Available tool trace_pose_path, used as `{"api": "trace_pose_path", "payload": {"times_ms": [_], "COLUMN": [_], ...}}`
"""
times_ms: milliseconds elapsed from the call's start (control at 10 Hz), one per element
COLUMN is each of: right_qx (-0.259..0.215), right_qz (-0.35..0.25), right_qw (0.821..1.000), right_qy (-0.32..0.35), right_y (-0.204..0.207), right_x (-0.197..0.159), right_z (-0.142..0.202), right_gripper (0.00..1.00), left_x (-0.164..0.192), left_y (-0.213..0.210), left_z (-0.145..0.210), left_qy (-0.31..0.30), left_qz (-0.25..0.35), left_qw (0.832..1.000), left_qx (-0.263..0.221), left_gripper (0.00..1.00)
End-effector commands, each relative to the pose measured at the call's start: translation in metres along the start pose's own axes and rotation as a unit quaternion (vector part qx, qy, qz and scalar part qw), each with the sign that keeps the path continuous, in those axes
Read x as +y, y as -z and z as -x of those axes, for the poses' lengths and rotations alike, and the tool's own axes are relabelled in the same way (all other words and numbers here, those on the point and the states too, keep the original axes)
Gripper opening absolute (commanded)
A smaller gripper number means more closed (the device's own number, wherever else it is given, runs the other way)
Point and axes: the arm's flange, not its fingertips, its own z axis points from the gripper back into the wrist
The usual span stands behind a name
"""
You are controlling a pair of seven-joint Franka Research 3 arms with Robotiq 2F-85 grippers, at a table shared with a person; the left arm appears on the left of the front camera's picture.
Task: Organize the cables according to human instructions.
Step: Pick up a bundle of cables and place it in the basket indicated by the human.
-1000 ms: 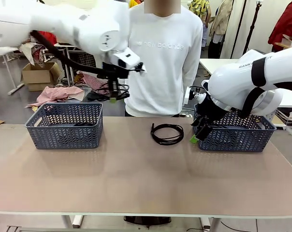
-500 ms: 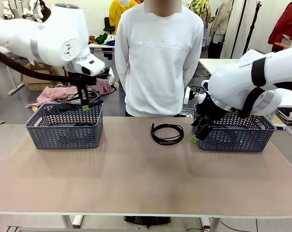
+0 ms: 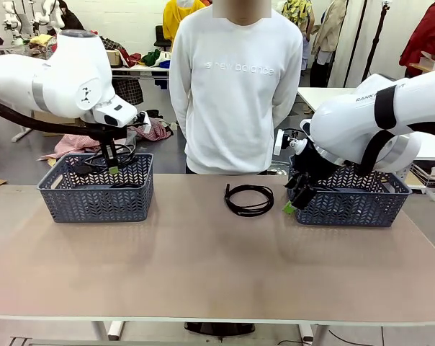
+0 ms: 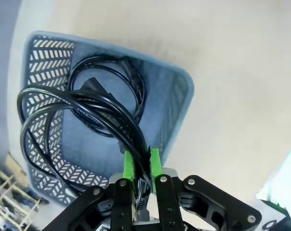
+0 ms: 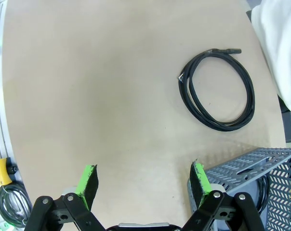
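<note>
Hanging over the left basket (image 3: 95, 196), the left claw (image 3: 111, 167) is clamped shut on the held cable (image 3: 95, 160), a black coil whose loops droop to about the level of the basket's rim. In the left wrist view, the same claw (image 4: 141, 156) pinches several strands of the held cable (image 4: 63, 103) between its green pads (image 4: 128, 163), with the loops spreading out over the inside of the left basket (image 4: 181, 91). A second cable (image 4: 121, 72), coiled and ending in a bulky plug, lies on the floor of that basket.

The right claw (image 3: 297, 197) hovers low over the desk (image 3: 203, 267), just beside the left end of the right basket (image 3: 354, 202). Its jaws stand wide apart and hold nothing, as the right wrist view of the claw (image 5: 143, 178) shows.

The loose cable (image 3: 249, 199), a flat round coil, lies on the desk between the two baskets, near the far edge. From the right wrist it appears beyond the open fingers (image 5: 218, 91), apart from the right basket (image 5: 254, 166).

The human (image 3: 235, 86) stands at the far side of the desk, behind the loose cable.
</note>
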Motion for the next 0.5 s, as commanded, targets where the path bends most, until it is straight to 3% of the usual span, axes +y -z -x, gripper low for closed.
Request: {"api": "trace_pose_path", "payload": {"times_ms": [0, 400], "right_qx": [-0.001, -0.001], "right_qz": [0.0, 0.0], "right_qw": [1.0, 1.0], "right_qy": [-0.004, -0.004], "right_y": [-0.001, -0.001], "right_x": [0.001, 0.001], "right_z": [0.0, 0.0], "right_gripper": [1.0, 1.0], "left_x": [0.011, 0.029], "left_y": [0.007, 0.023], "left_z": [0.0, -0.003], "left_qy": [0.002, -0.016], "left_qz": [-0.008, -0.003], "left_qw": [1.0, 1.0], "left_qx": [-0.015, -0.015], "left_gripper": [0.0, 0.0]}}
